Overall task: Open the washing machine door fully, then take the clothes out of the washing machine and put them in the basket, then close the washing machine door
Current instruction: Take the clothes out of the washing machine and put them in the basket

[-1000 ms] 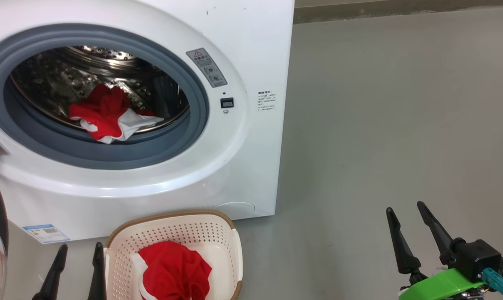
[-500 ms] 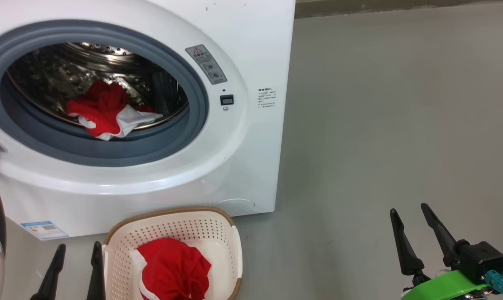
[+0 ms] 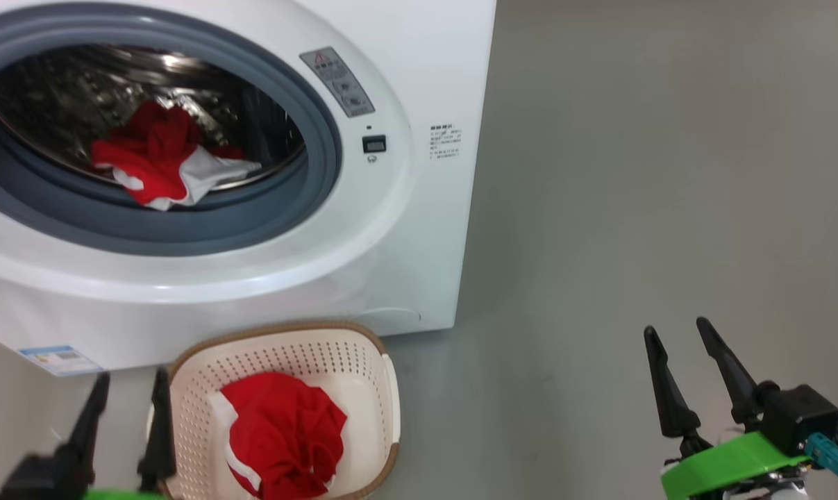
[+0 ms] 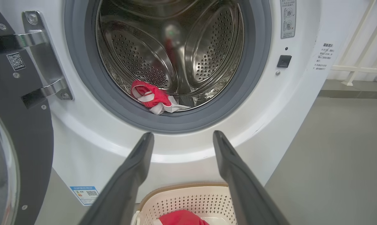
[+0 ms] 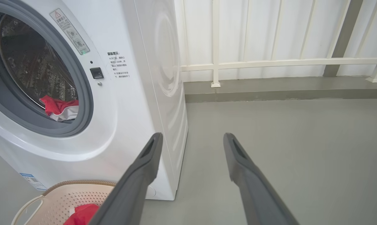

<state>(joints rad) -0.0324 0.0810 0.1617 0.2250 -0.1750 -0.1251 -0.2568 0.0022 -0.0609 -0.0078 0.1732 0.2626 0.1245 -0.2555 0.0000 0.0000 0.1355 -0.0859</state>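
The white washing machine stands with its door swung wide open at the left, black ring and glass bowl facing me. A red and white garment lies at the drum's front lip. On the floor in front stands the cream basket, holding another red garment. My left gripper is open and empty, just left of the basket. Off to the right, over bare floor, my right gripper is open and empty.
Grey floor stretches to the right of the machine. A white railing and panelled wall run behind it, above a low kerb. The door's metal hinge sits at the machine's left side.
The head camera has tilted down and shifted, so machine and basket sit higher in the picture. My left gripper is at about the same height, its wrist coming into view. The clothes lie as before.
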